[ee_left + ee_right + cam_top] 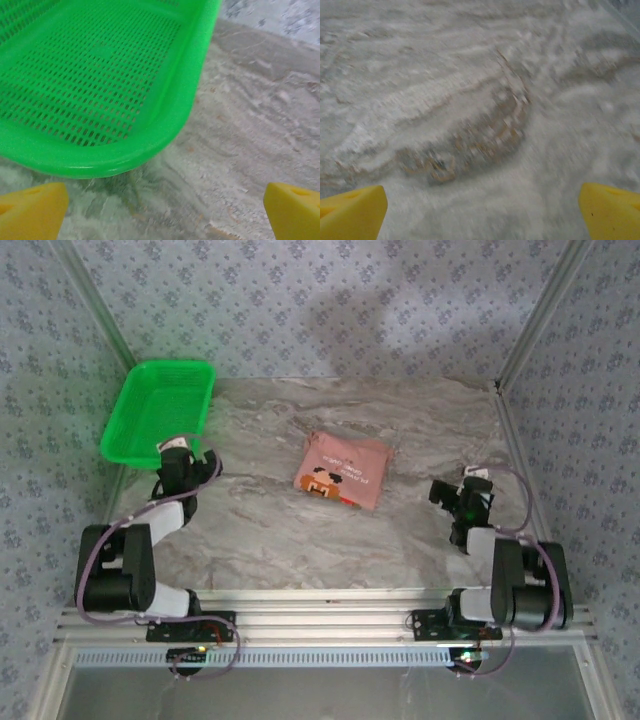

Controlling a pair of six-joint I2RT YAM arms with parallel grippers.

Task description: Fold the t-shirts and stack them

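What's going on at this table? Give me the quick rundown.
Nothing is being held right now. One pink t-shirt lies folded into a compact rectangle, graphic side up, near the middle of the table, and neither arm touches it. The left end effector is open, just short of the near rim of the empty green basket at the far left. The right end effector is open over bare tabletop on the right side, away from the shirt.
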